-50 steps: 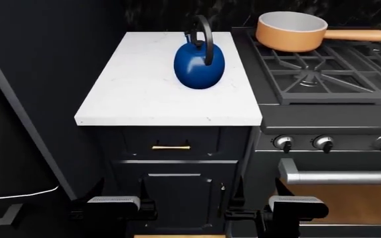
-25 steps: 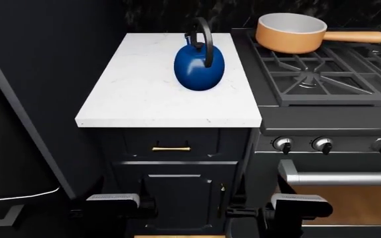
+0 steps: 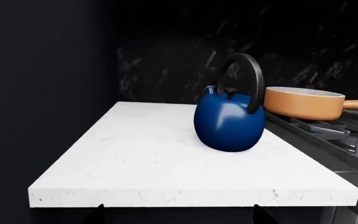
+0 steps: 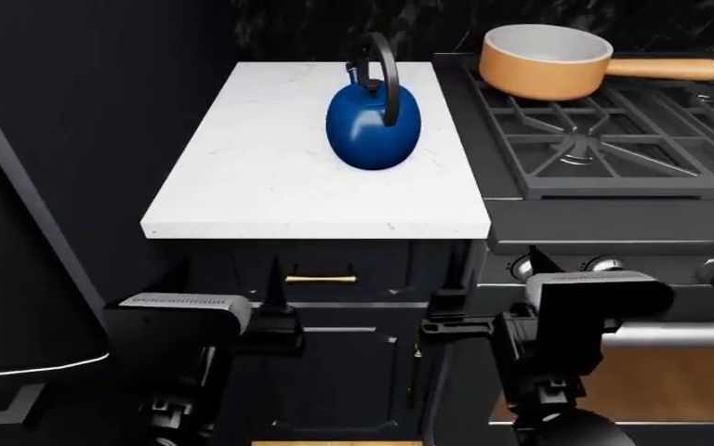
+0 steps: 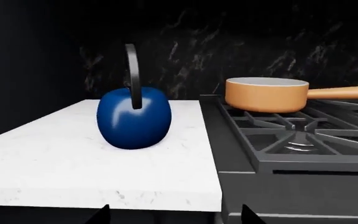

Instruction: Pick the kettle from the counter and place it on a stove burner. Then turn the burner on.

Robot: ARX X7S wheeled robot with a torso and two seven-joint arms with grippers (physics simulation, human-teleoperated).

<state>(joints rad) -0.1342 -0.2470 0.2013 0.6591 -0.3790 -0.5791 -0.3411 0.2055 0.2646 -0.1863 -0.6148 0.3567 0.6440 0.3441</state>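
Both pincers raised higher toward counter (image 4: 271, 186), kettle (image 4: 374, 125) unmoved

Head looks down; wrists level, sharing kettle (image 4: 374, 125).

No readable text, labels, brands or numbers anywhere, stove knobs (image 4: 601, 265) unmarked as far as visible

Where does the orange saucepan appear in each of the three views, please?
Head view: saucepan at the top right, on the stove's back grate, handle pointing right.
Left wrist view: saucepan at the right edge, partly behind the kettle.
Right wrist view: saucepan right of centre, on the grate.
Shared landmark: the kettle on the counter, left of the saucepan in all three.
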